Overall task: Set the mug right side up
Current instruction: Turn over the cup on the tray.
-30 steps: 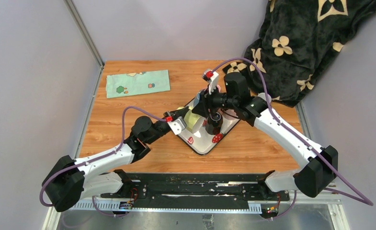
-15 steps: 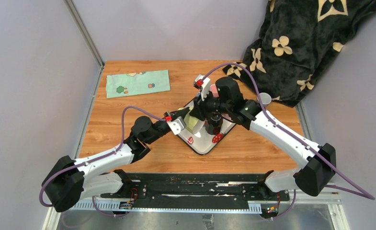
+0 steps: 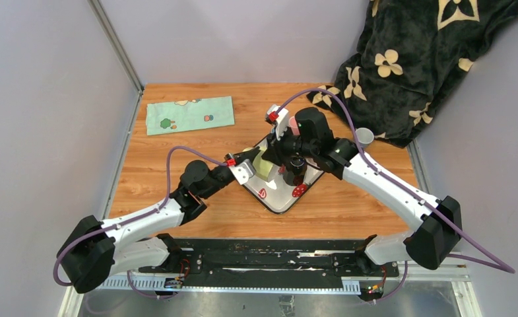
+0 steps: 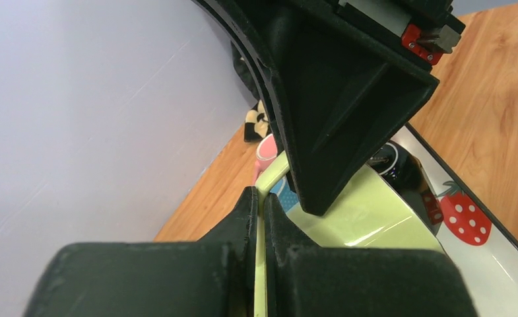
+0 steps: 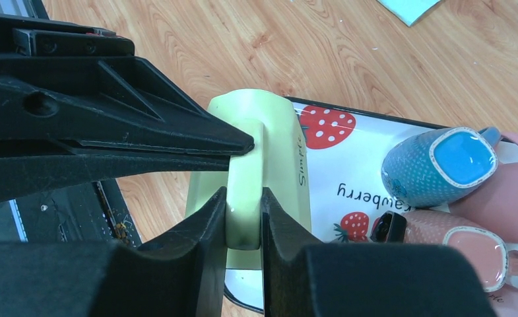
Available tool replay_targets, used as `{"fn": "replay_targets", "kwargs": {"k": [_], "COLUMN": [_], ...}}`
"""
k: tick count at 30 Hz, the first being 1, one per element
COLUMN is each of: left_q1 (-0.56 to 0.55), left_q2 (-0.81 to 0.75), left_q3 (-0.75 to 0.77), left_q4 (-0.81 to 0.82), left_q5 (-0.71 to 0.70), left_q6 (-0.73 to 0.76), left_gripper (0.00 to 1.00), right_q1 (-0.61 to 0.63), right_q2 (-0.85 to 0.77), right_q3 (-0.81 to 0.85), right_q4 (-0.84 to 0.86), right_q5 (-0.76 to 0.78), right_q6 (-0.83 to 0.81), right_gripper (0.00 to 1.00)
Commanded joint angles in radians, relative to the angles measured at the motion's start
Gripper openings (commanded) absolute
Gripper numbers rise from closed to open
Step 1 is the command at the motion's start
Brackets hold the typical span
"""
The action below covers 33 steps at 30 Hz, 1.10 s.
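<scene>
Glossy green mug [image 5: 279, 148] pinched by L end effector [image 4: 259, 206], R end effector [image 5: 244, 198].

mug [image 5: 279, 132]: glossy glaze | table [image 3: 150, 165]: matt wood grain | tray [image 5: 335, 158]: smooth, glossy | blanket [image 3: 427, 59]: soft cloth

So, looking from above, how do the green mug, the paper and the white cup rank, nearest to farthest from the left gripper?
1. The green mug: centre, pinched in the left gripper itself.
2. The paper: back left.
3. The white cup: right side, beside the cloth.
</scene>
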Motion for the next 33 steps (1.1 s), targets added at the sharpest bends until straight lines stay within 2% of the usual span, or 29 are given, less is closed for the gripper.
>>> {"fn": "replay_targets", "kwargs": {"k": [1, 3, 5, 6, 10, 13, 16, 24, 30, 33], "left_q1": [-0.003, -0.003, -0.003, -0.003, -0.003, -0.003, -0.003, -0.003, -0.003, -0.003], "left_q2": [-0.053, -0.064, -0.086, -0.1, -0.165, -0.231, -0.303, -0.431, -0.471, -0.471], "left_q3": [0.041, 0.04, 0.041, 0.041, 0.051, 0.063, 0.074, 0.143, 0.152, 0.15], "left_q4": [0.125, 0.116, 0.087, 0.067, -0.059, -0.175, -0.29, -0.594, -0.657, -0.681], "left_q5": [-0.031, -0.033, -0.027, -0.023, 0.008, 0.051, 0.061, 0.09, 0.128, 0.128], "left_q6": [-0.017, -0.03, -0.039, -0.043, -0.074, -0.11, -0.151, -0.252, -0.257, -0.21], "left_gripper": [0.01, 0.16, 0.43, 0.54, 0.74, 0.82, 0.86, 0.86, 0.88, 0.88], "right_q1": [0.013, 0.012, 0.012, 0.012, 0.012, 0.012, 0.012, 0.013, 0.013, 0.012], "right_q2": [0.014, 0.004, -0.022, -0.039, -0.088, -0.093, -0.107, -0.177, -0.185, -0.191], "right_q3": [-0.012, -0.022, -0.053, -0.075, -0.13, -0.122, -0.136, -0.223, -0.216, -0.219], "right_q4": [0.003, 0.029, 0.086, 0.123, 0.223, 0.216, 0.24, 0.368, 0.328, 0.312], "right_q5": [0.031, 0.031, 0.032, 0.031, 0.025, 0.013, -0.013, -0.13, -0.169, -0.192], "right_q6": [-0.005, -0.011, -0.012, -0.012, -0.035, -0.079, -0.115, -0.264, -0.345, -0.381], "right_gripper": [0.0, 0.0, 0.0, 0.0, 0.0, 0.0, 0.0, 0.0, 0.0, 0.0]}}
